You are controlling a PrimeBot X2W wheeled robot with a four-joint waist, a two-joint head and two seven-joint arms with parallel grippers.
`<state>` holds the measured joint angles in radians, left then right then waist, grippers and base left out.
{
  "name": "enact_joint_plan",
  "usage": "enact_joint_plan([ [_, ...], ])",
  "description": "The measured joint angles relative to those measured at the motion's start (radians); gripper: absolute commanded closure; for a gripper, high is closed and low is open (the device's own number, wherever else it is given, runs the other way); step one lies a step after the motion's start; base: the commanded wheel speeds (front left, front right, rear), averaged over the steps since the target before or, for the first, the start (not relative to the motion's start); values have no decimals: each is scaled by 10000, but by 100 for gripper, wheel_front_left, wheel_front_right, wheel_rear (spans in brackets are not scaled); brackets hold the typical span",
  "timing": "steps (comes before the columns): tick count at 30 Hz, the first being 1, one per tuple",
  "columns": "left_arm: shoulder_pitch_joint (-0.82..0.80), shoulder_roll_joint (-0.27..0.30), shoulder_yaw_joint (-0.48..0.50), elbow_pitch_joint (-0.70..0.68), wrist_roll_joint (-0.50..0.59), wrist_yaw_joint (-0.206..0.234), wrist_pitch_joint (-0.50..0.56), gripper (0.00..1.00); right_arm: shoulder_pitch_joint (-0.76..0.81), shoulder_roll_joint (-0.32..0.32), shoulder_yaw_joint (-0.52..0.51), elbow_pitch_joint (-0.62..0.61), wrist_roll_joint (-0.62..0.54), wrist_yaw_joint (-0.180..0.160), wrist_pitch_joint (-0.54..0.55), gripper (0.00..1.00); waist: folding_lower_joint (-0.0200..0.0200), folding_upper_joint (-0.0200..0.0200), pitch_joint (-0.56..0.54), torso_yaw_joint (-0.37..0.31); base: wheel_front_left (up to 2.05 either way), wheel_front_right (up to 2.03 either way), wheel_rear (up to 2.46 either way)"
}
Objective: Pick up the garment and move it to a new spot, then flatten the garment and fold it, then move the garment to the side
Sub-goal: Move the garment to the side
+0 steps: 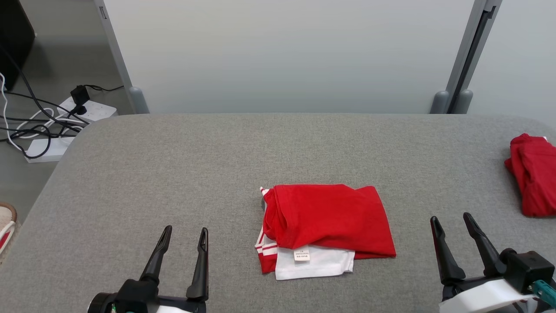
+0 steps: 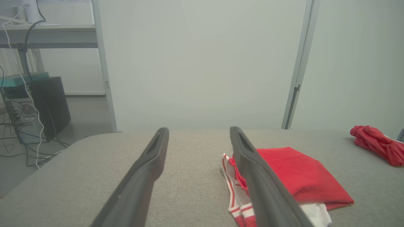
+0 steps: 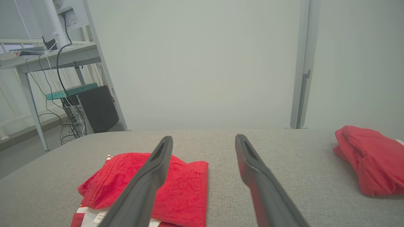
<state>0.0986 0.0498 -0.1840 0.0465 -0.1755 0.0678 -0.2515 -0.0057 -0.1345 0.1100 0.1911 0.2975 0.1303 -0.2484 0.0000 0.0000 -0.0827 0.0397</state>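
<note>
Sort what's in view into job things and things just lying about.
Job: folded red-and-white garment, left hand, right hand, both open.
Lying about: red cloth far right, power strips and cables far left.

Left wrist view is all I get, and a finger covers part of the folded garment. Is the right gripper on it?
Observer: No. The right gripper is open, off to the right of the garment, not touching it.
Operator: What's along the near edge?
Observer: A small label lies on the white layer that pokes out from under the red.
Operator: Anything on the floor to my left?
Observer: White power strips with tangled cables, beyond the far left corner of the table.
</note>
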Motion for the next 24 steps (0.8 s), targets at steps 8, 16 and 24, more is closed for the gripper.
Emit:
enact_joint_plan([
  [8, 0, 0, -17, 69, 2, -25, 0, 0, 2, -2, 15, 40, 35, 0, 0, 0, 0, 0, -11, 69, 0, 0, 0],
  [16, -2, 2, -127, 105, -4, -65, 0, 0, -302, 104, 142, 1223, 1344, 0, 2, 0, 0, 0, 134, 124, 0, 0, 0],
  [24, -64, 2, -491, 224, -21, -159, 0, 0, -2138, 13, 890, 3613, 2955, -2, 2, 0, 0, 0, 413, 525, 0, 0, 0],
])
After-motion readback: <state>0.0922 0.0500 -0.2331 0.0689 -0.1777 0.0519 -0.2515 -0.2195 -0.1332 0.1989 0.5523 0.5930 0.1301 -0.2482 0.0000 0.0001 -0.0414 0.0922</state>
